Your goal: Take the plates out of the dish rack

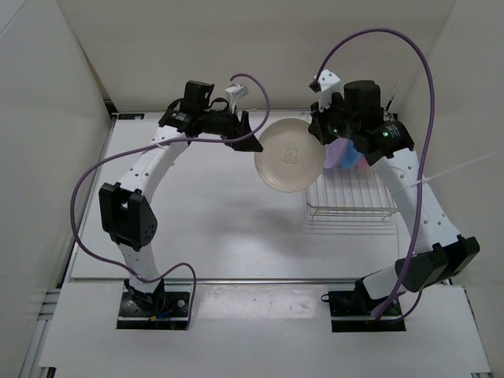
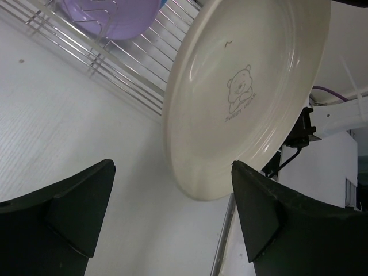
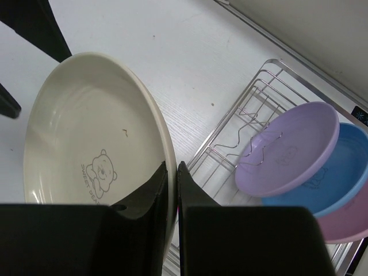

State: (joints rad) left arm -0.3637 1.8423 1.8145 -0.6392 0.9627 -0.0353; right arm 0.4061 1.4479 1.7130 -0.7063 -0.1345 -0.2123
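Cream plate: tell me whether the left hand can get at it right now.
Probably yes. The right hand holds the cream plate up by its rim, out of the rack, and the open left hand faces its free edge with nothing between.

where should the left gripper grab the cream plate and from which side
Take the cream plate by its free rim nearest the left gripper, opposite where the right gripper pinches it. Come edge-on from the left: the plate hangs tilted with that thin rim toward the open jaws.
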